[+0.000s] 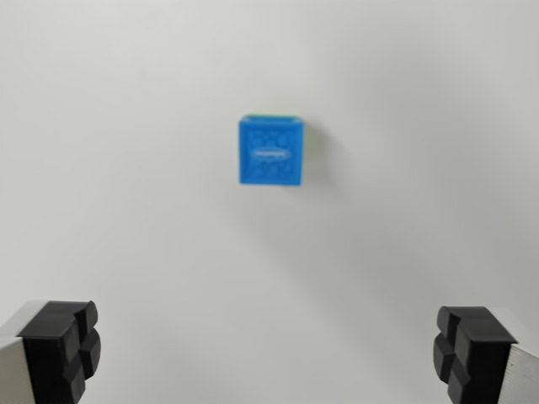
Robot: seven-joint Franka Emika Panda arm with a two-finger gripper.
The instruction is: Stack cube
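The gripper (269,358) is wide open and holds nothing; its two black fingers (59,349) stand at the bottom corners of the wrist view, well apart from each other. The blue cube (270,151) is above the middle of the view, well apart from the fingers, on a plain white table (126,210). No table edge can be seen.

A thin green strip (278,115) shows along the top edge of the cube and a little at its right side. I think this is a second cube under the blue one, so the stack may be already made, but the picture is blurred and I cannot be sure.

The risk is small now. If the arm descends again without need, a finger could touch the blue cube and push it off. The overlap looks slightly shifted, so a small push may be enough.
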